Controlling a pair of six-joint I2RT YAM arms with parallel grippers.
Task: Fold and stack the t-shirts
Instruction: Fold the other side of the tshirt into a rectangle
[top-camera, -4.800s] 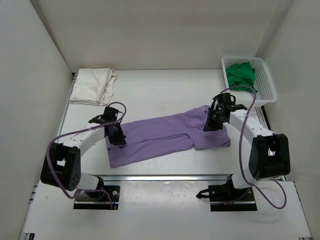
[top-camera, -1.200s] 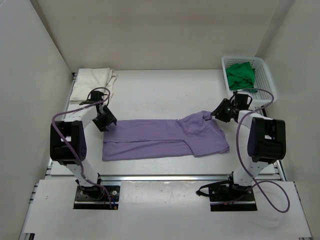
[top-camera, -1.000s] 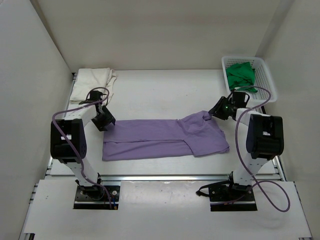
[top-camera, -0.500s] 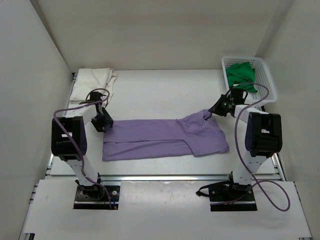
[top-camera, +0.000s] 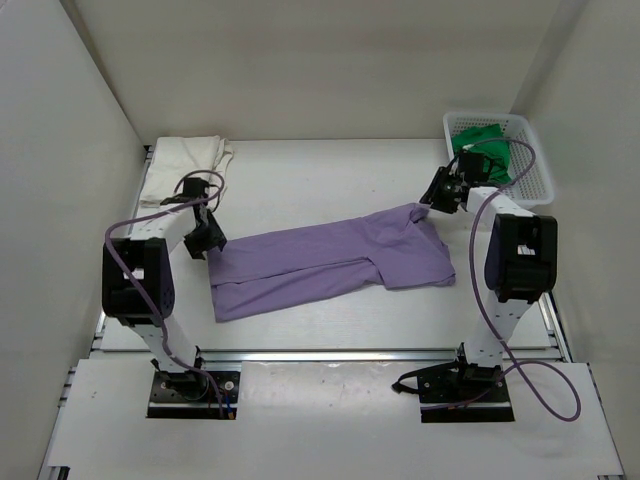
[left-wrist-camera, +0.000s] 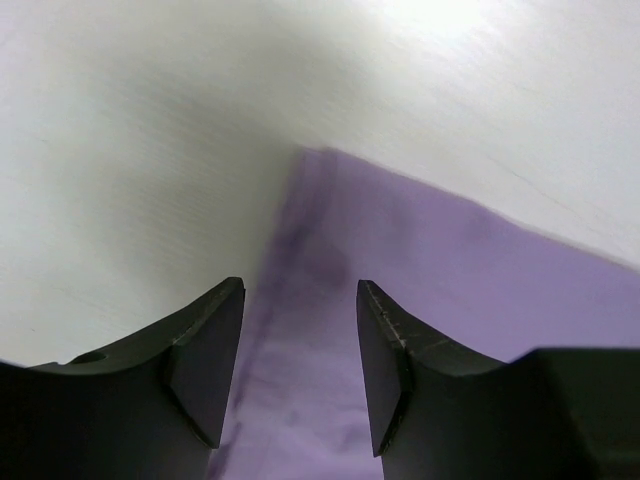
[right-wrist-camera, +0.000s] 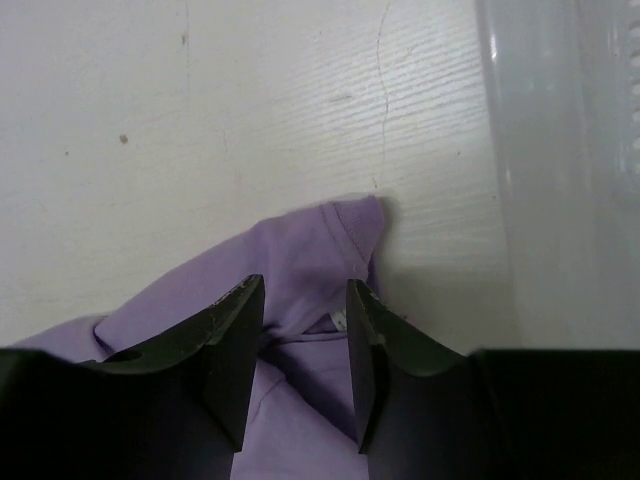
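Only the ends of the lavender shirt (top-camera: 335, 262) show in the blurred, cropped wrist views. There the left gripper (left-wrist-camera: 300, 370) and right gripper (right-wrist-camera: 305, 350) each stand over one end with jaws parted, pinching nothing. The white basket (top-camera: 541, 175) at far right holds the crumpled green shirt (top-camera: 482, 150), and the folded cream shirt (top-camera: 185, 170) lies far left. The lavender shirt lies flat across the middle of the table (top-camera: 320, 180), its long axis running left to right and its right end angled toward the basket.
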